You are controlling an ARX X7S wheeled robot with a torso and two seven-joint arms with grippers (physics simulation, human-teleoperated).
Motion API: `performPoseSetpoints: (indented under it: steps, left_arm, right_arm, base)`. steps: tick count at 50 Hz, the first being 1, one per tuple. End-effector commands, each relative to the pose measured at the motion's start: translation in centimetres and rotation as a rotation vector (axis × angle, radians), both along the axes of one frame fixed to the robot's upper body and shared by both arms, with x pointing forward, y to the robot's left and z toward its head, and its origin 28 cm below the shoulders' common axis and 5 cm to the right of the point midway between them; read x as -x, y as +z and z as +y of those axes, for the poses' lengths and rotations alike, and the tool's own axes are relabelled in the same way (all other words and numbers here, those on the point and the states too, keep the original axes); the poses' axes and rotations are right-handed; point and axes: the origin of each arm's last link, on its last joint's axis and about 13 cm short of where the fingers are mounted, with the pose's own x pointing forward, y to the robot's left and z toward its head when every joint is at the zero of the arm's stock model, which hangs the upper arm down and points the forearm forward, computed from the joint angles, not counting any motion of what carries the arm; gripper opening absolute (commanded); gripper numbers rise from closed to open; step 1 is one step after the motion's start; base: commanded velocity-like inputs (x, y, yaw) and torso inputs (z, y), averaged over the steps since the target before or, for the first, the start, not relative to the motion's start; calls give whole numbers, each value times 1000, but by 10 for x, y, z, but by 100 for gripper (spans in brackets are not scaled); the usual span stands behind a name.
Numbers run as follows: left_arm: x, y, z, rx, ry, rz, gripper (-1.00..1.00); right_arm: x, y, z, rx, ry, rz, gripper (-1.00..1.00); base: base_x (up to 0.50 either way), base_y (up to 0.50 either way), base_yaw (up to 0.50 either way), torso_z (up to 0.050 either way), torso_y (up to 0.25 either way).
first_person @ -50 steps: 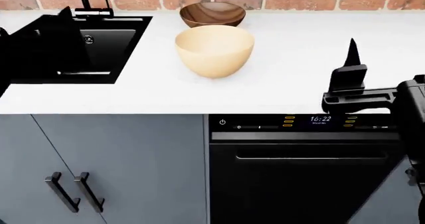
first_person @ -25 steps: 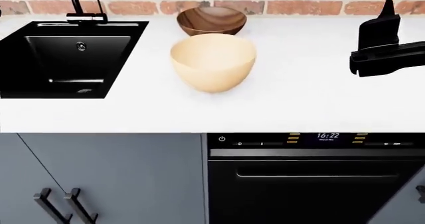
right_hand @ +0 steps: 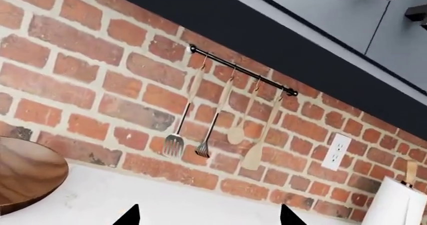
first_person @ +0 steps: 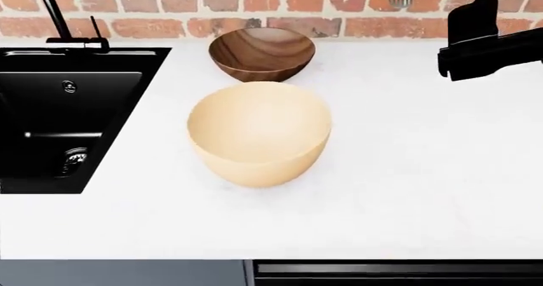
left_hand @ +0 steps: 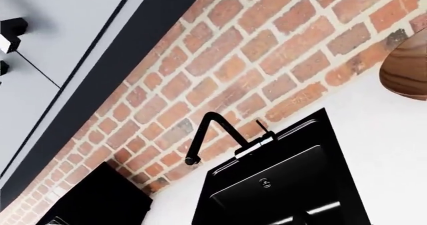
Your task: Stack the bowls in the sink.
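The pale cream bowl stands upright on the white counter, in the middle. The dark brown wood-grain bowl stands just behind it near the brick wall; it also shows in the right wrist view and the left wrist view. The black sink lies at the left with its drain and faucet; it holds no bowl. My right gripper hovers at the back right, open and empty, well apart from both bowls; its fingertips stand wide apart. My left gripper is outside the head view.
A rail of hanging utensils is on the brick wall at the back right, with a wall socket and a paper towel roll beyond. A dark block sits left of the sink. Grey cabinets hang overhead.
The head view has moved forward and down over the counter, so bowls and sink look larger and nearer. My right gripper rose from the counter's front edge to the back right.
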Motion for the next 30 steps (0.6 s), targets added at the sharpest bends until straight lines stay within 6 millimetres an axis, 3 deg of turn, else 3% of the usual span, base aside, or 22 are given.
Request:
performPoseSetpoints:
  steps: [1,30]
  left_arm:
    - [0,0,-2,-12,-21,23,100]
    - [6,2,-1,24,-46,33,100]
  right_arm:
    - [-3,3,3,33,-4,9,100]
    - [2,7,3,64,-7,0,100]
  base:
    - [500,-39,0,0,10]
    - [500,0,0,0,1]
